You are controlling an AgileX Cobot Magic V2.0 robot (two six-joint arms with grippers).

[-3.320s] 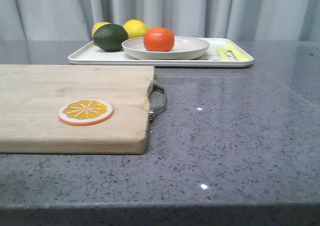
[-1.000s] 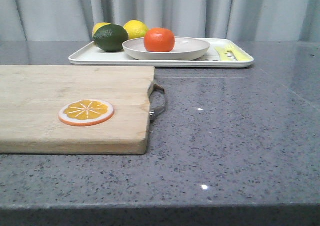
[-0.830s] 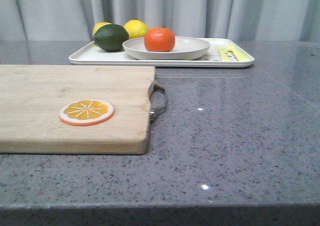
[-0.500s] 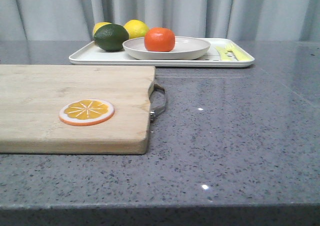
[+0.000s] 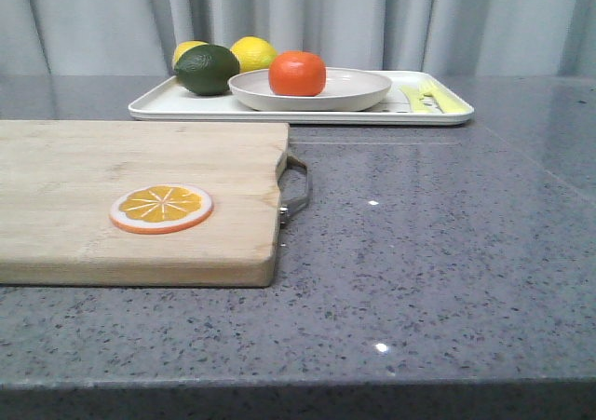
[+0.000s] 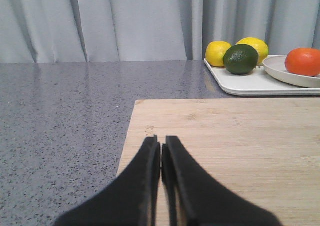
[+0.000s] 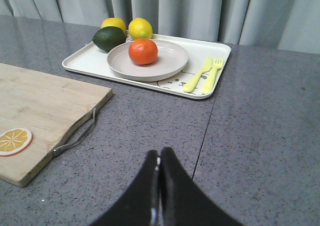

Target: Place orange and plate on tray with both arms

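The orange (image 5: 297, 73) sits in the beige plate (image 5: 354, 89), and the plate rests on the white tray (image 5: 154, 106) at the far side of the table. The right wrist view shows the same orange (image 7: 143, 51), plate (image 7: 170, 65) and tray (image 7: 85, 60). In the left wrist view the orange (image 6: 303, 61) and plate (image 6: 280, 73) appear at the edge. My left gripper (image 6: 161, 142) is shut and empty above the wooden cutting board (image 6: 225, 146). Over bare countertop, far from the tray, my right gripper (image 7: 159, 153) is shut with nothing in it. Neither gripper shows in the front view.
Two lemons (image 5: 251, 53) and a dark green lime (image 5: 206, 69) lie on the tray's left part; yellow-green utensils (image 5: 430, 96) lie on its right. A wooden cutting board (image 5: 121, 196) with a metal handle (image 5: 294, 189) carries a flat orange slice (image 5: 160, 208). Curtains hang behind the table.
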